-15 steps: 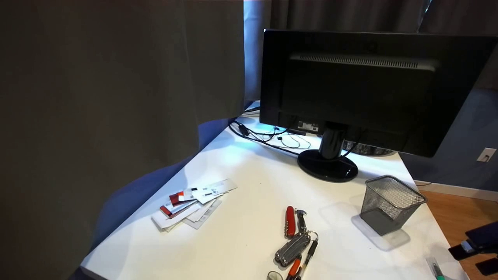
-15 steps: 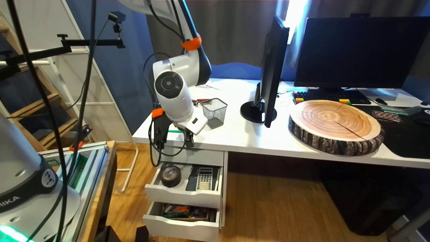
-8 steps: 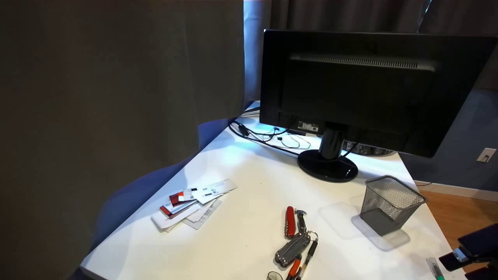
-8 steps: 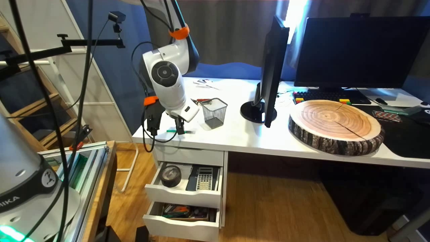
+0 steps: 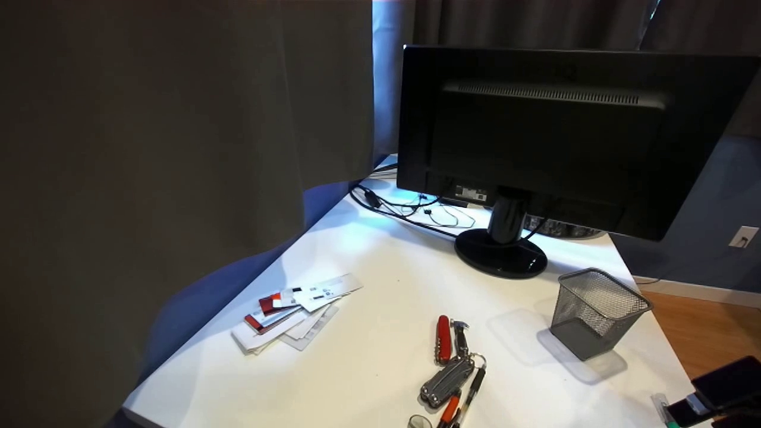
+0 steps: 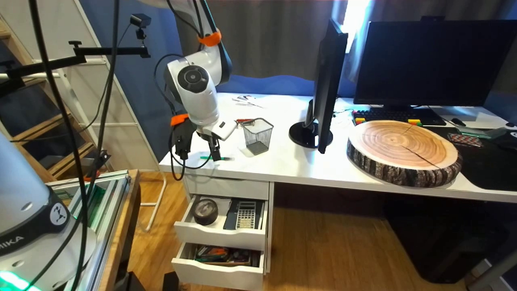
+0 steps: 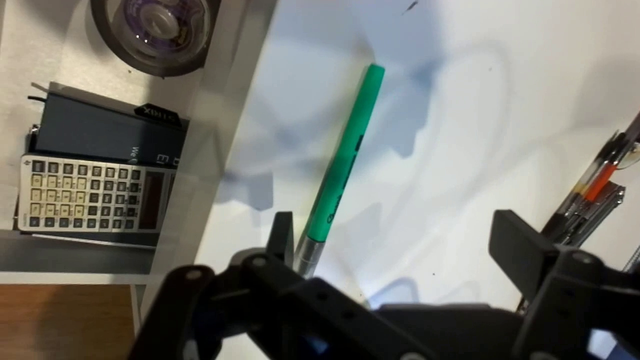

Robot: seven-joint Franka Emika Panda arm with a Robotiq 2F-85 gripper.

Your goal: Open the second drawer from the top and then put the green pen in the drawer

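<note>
On the white desk [image 7: 470,100], near its edge: green pen [image 7: 344,160] with dark lettering and silver-grey end pointing lower left in the wrist view, long axis roughly parallel to that edge. Empty gripper [image 7: 392,227], jaws wide apart.

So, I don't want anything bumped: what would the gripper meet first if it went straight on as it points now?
Probably the green pen, since one finger overlaps it in both exterior views, or else the white desk beneath; the open gripper points down there, but its height is unclear.
</note>
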